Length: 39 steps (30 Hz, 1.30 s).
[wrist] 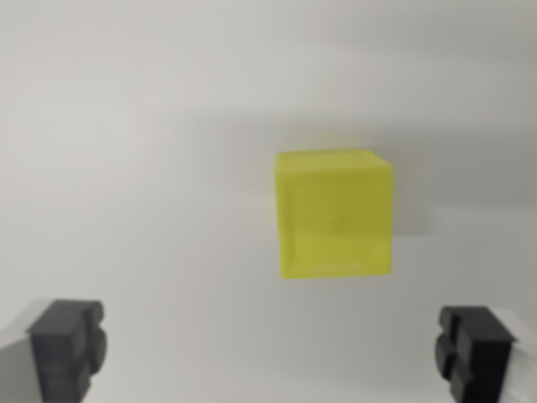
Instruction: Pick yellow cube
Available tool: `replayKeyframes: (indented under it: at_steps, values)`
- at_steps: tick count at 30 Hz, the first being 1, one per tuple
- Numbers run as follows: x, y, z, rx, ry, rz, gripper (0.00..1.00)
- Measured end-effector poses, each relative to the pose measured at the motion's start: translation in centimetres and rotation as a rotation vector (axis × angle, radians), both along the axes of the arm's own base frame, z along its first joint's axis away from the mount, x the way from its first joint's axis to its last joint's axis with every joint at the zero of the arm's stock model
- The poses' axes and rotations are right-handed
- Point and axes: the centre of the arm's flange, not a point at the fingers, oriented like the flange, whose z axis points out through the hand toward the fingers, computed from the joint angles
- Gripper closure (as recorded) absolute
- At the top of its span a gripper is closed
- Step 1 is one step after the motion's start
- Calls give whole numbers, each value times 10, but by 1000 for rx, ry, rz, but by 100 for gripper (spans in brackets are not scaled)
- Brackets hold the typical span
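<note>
Yellow cube (pixel 335 213): rests on the plain white surface (pixel 134 168), right of centre, beyond the fingertips.
Gripper (pixel 271 357): spread wide, dark pads (pixel 67 346) at the lower corners, grasping nothing.

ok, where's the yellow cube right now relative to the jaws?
In the wrist view, the translucent yellow plastic cube sits on the plain white surface, slightly toward the view's right of centre, above and apart from the open black jaws, nearer the right-hand one.
</note>
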Motion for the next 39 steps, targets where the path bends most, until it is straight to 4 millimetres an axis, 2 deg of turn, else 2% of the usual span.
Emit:
replayKeyframes:
  at_steps: [31,39]
  values:
    - [-2,-26,-77,1,30,19,0]
    - [-2,-27,-95,1,31,20,0]
